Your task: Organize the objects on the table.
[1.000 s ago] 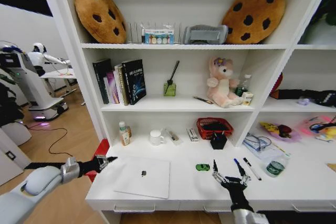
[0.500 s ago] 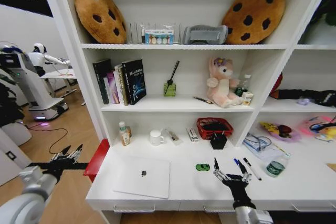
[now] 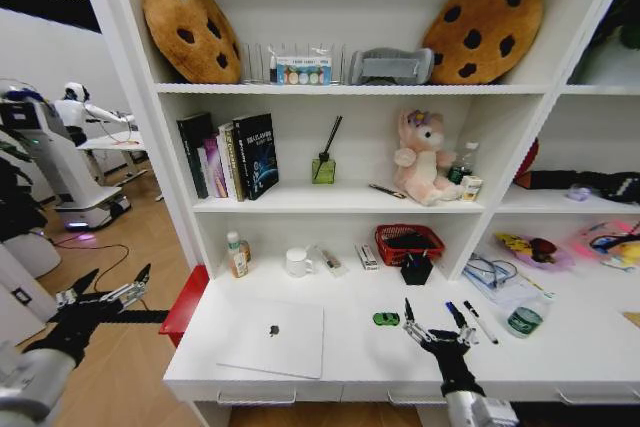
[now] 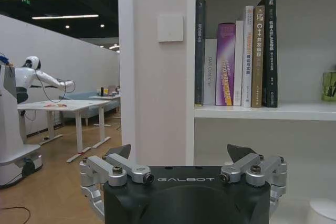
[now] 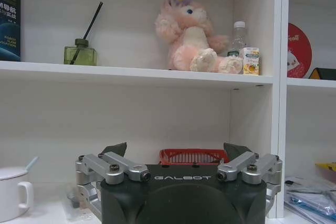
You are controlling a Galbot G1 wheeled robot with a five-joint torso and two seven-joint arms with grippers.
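Two pincers are up, both spread wide and holding nothing. The right gripper hangs well above the front strip of the table, fingers pointing toward the shelving, likely so it can reach the small items without crossing the desk. Just beside it toward the left arm sits the tiny green toy car; just beside it on the other side lie the pens, and beyond them the dark-green round container. Farther toward the left arm, the closed silver laptop lies flat near the table's front edge, well apart from this pincer. The left gripper hovers off the table's end, over the floor beside a red box, clear of every object. Judging by this, sorting has not begun.
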